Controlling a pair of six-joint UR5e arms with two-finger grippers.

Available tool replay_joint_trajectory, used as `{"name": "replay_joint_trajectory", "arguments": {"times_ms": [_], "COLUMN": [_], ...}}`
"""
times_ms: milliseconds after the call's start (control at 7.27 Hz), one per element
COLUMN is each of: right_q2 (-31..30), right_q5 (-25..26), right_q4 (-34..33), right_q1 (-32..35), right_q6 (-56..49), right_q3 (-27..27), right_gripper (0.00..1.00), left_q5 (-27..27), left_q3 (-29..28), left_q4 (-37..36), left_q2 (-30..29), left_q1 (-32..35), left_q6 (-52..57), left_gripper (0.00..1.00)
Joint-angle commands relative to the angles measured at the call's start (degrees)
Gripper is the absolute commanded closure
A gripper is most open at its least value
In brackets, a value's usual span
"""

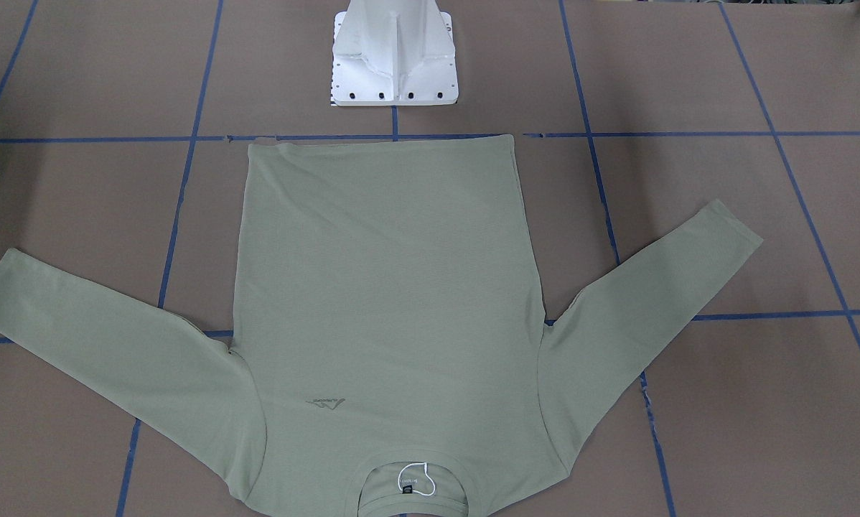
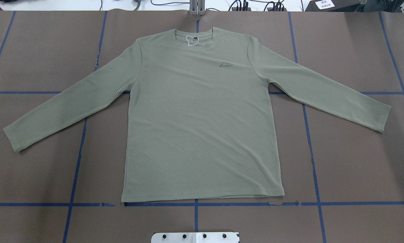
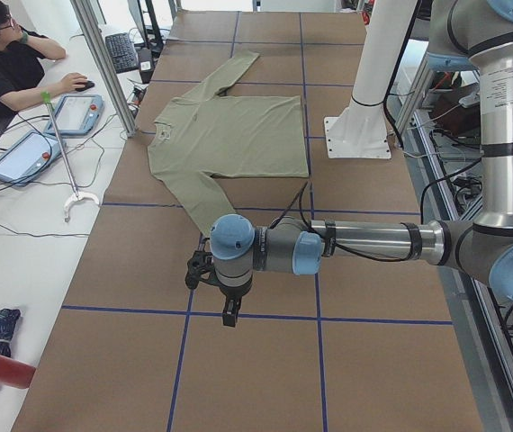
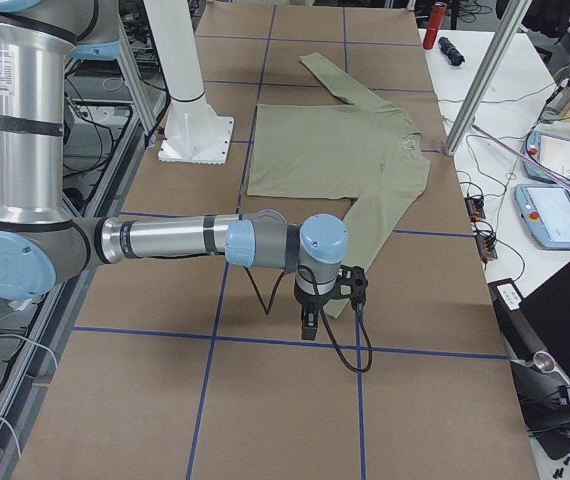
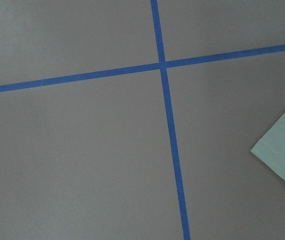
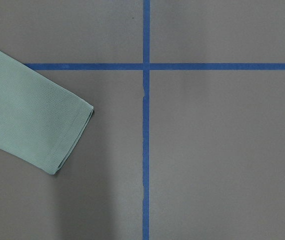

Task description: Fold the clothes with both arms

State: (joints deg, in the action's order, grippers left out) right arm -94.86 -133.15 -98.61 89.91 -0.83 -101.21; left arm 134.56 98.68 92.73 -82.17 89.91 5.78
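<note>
The pale sage-green long-sleeved shirt (image 2: 202, 118) lies flat and face up on the brown table, both sleeves spread out to the sides, neck with white tag loop (image 2: 191, 40) at the far edge. It also shows in the front view (image 1: 387, 287). My left gripper (image 3: 229, 317) hangs over the table just beyond the near sleeve's cuff (image 5: 282, 150). My right gripper (image 4: 308, 328) hangs just beyond the other cuff (image 6: 57, 130). Both show only in the side views, so I cannot tell whether they are open or shut. Neither touches the shirt.
The white pedestal (image 1: 394, 64) stands at the shirt's hem side. Blue tape lines (image 2: 196, 204) grid the table. An operator (image 3: 4, 54) sits at a side desk with teach pendants (image 3: 76, 112). A metal post (image 4: 475, 85) stands by the neck edge.
</note>
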Motion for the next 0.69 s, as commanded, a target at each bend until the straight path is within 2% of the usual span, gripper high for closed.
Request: {"name": "replay_joint_trajectory", "arguments": {"times_ms": [0,550], "right_q2": [0.0,1.0], "right_q5": [0.0,-0.1], "right_q4": [0.0,0.1], "right_q1": [0.0,-1.4], "right_q6": [0.0,0.0], "right_q3": [0.0,-2.1], "right_gripper": [0.0,0.0], "left_q5": [0.0,0.1], "left_q3": [0.0,1.2], "left_q4": [0.0,0.0], "left_q2": [-0.4,-1.6], "left_q1": [0.0,0.0], "left_q6": [0.0,-0.6], "left_gripper": [0.0,0.0]}}
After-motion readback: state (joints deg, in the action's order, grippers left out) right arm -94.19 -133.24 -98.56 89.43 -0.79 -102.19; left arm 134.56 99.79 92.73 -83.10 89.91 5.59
